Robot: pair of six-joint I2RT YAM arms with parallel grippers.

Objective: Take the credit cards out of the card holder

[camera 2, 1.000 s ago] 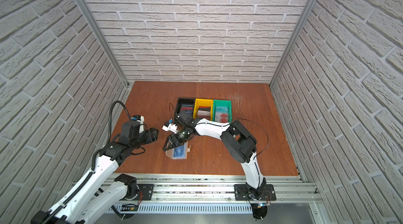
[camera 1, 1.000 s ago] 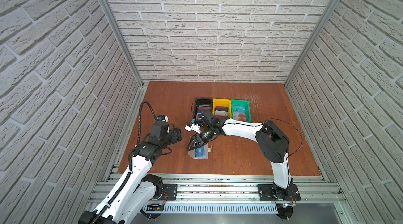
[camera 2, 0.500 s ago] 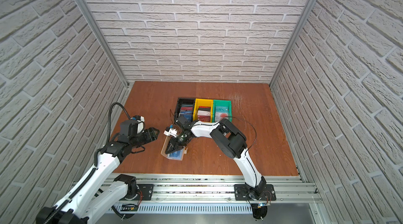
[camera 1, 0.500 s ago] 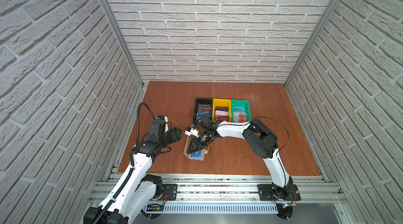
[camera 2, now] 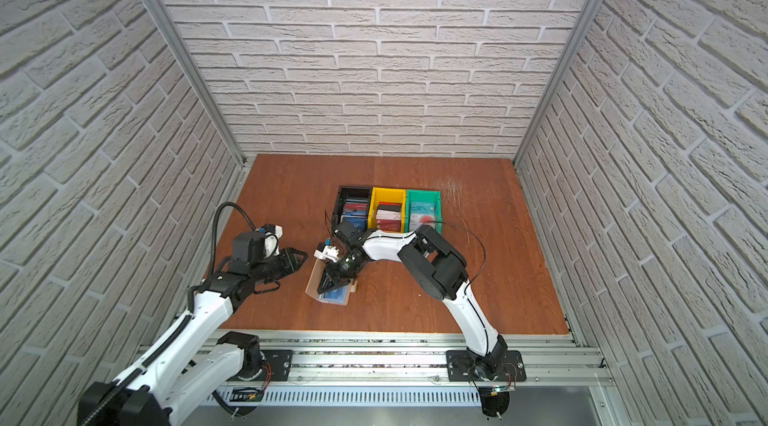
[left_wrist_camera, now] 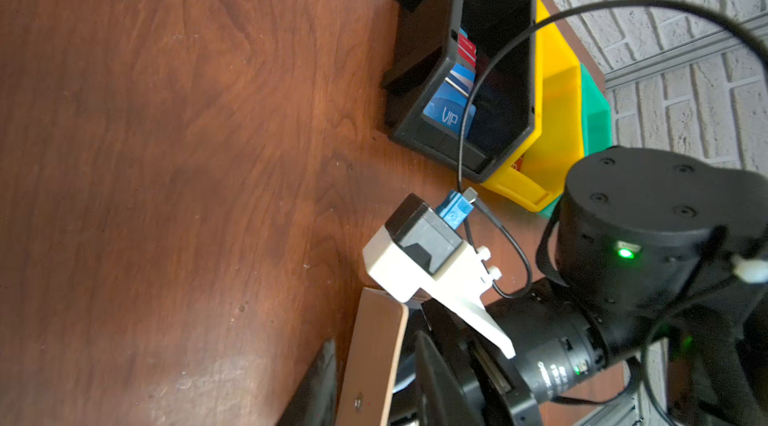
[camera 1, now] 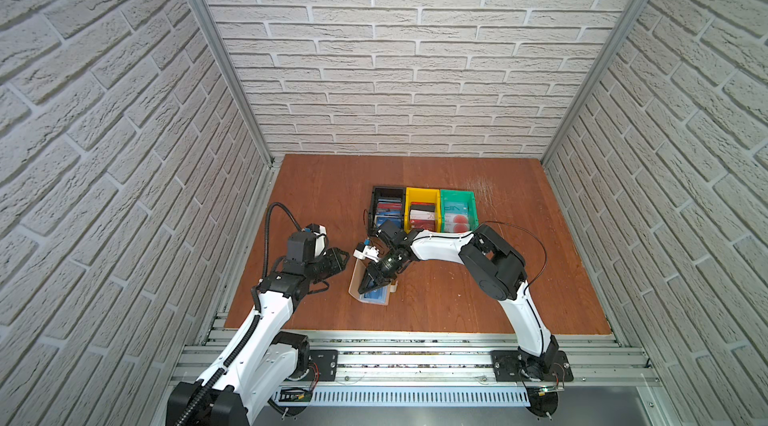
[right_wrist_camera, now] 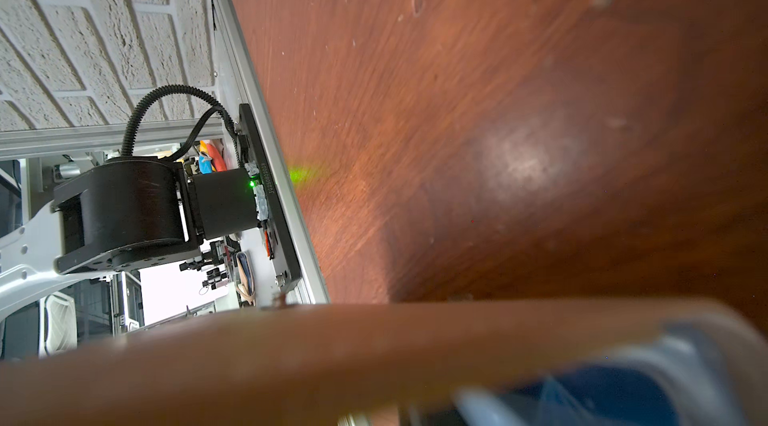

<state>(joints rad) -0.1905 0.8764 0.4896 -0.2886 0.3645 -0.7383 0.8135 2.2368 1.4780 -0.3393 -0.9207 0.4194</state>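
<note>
The tan card holder (camera 1: 355, 278) (camera 2: 312, 280) lies open near the table's front, with its left cover raised. A blue card (camera 1: 376, 298) (camera 2: 336, 297) shows in its clear sleeve. My right gripper (camera 1: 362, 290) (camera 2: 322, 290) points down into the open holder. Its fingers are drawn into a narrow wedge, and what they touch is hidden. In the right wrist view the blurred tan cover (right_wrist_camera: 332, 353) and the bluish sleeve (right_wrist_camera: 602, 386) show along the bottom. My left gripper (camera 1: 343, 258) (camera 2: 302, 257) (left_wrist_camera: 374, 339) straddles the raised cover (left_wrist_camera: 374, 366). One finger (left_wrist_camera: 316, 386) lies against it, and a gap remains on the other side.
Three bins stand in a row behind the holder: black (camera 1: 388, 191), yellow (camera 1: 422, 192) and green (camera 1: 457, 194). Each holds cards, and a blue VIP card (left_wrist_camera: 449, 112) shows in the black bin (left_wrist_camera: 419, 71). The right arm's cable (camera 1: 536, 245) loops above the table.
The right arm has folded in, and its gripper has slid left and lower over the holder. The holder has shifted a little toward the left gripper, whose jaws have narrowed around the cover.
</note>
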